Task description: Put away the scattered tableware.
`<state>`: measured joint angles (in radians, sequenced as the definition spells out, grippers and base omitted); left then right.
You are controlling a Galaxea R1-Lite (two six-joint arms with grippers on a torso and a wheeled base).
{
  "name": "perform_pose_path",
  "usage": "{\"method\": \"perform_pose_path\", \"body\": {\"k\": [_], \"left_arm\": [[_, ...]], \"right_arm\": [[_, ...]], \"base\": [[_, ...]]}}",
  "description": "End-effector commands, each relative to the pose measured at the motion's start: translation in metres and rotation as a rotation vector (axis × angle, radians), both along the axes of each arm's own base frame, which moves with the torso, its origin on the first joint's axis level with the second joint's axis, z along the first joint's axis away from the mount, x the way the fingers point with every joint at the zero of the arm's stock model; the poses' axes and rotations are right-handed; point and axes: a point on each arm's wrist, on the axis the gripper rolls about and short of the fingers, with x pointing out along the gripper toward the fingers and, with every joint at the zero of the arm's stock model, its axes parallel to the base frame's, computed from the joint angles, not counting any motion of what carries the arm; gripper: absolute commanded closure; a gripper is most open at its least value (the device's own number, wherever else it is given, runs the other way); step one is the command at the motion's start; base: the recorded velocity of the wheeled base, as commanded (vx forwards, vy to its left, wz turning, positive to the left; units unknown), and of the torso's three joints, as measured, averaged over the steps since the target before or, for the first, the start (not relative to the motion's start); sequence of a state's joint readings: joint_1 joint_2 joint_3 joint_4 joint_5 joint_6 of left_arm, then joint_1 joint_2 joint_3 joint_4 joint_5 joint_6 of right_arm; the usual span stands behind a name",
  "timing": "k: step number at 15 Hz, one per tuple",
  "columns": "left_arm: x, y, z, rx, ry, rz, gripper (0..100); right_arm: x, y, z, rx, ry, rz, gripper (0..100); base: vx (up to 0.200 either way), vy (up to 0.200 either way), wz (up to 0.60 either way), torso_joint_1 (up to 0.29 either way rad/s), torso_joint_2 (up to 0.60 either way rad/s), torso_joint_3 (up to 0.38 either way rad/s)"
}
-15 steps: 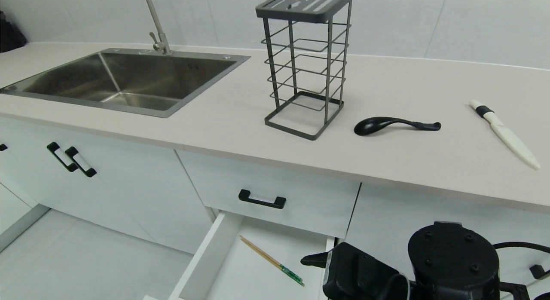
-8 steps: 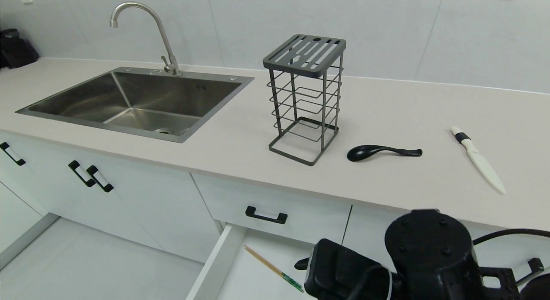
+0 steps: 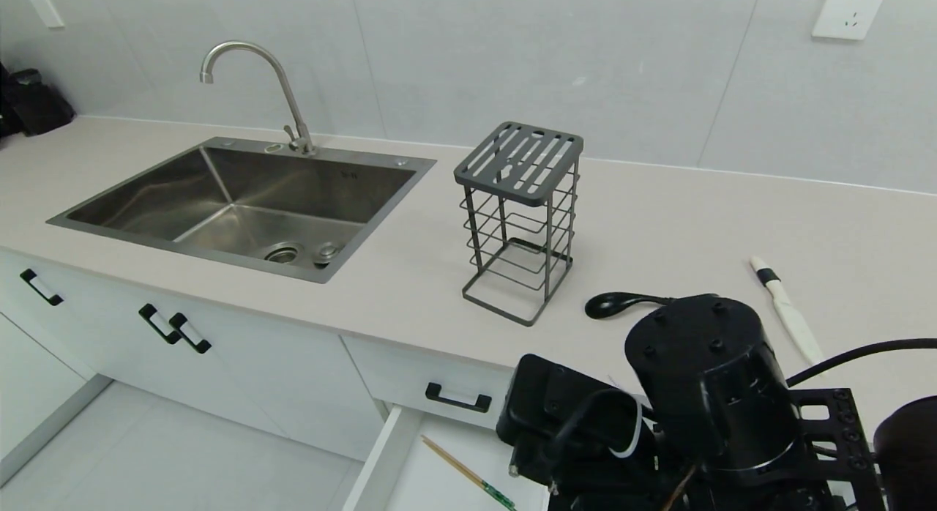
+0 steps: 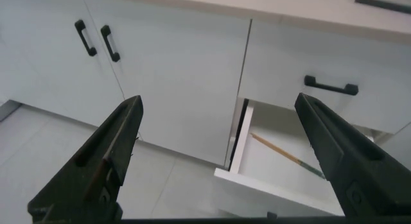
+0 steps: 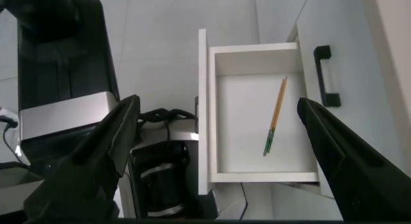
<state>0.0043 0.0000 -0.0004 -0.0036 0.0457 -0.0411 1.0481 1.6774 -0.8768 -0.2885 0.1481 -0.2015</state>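
Both claws hung empty, fingers spread wide: the left gripper (image 4: 218,156) facing the white cabinets (image 4: 180,63), the right gripper (image 5: 218,153) above the open white drawer (image 5: 244,134) holding wooden green-tipped chopsticks (image 5: 276,116). A black spoon (image 3: 611,304) lay near the beige countertop's (image 3: 659,225) front edge, a white black-banded knife (image 3: 787,313) toward its right end.

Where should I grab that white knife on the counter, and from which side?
Take the white knife by its far end, around the black band, coming down from above: it lies flat on the counter, tapered end toward the front edge, so likely the blade.
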Motion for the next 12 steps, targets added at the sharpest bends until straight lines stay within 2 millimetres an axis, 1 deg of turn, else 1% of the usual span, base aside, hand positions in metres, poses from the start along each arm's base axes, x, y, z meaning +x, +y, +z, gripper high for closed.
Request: {"method": "perform_pose_path", "body": {"k": [1,3,8,9,12], "left_arm": [[0.000,0.000,0.000,0.000,-0.002,0.001,0],[0.000,0.000,0.000,0.000,-0.001,0.001,0],[0.000,0.000,0.000,0.000,-0.001,0.001,0],[0.000,0.000,0.000,0.000,-0.001,0.001,0],[0.000,0.000,0.000,0.000,-0.001,0.001,0]], "right_arm": [[0.008,-0.003,-0.005,-0.010,0.013,-0.018,0],[0.018,-0.003,-0.009,-0.019,0.018,-0.040,0],[0.031,0.000,-0.013,-0.027,0.005,-0.029,0],[0.031,0.001,-0.015,-0.042,-0.016,-0.013,0],[0.035,-0.003,-0.019,-0.059,-0.030,-0.019,0]], "base": [[0.000,0.000,0.00,0.290,-0.55,-0.261],[0.000,0.000,0.00,0.290,-0.55,-0.276],[0.000,0.000,0.00,0.307,-0.59,-0.288],[0.000,0.000,0.00,0.178,-0.40,-0.163],[0.000,0.000,0.00,0.020,-0.04,-0.019]]}}
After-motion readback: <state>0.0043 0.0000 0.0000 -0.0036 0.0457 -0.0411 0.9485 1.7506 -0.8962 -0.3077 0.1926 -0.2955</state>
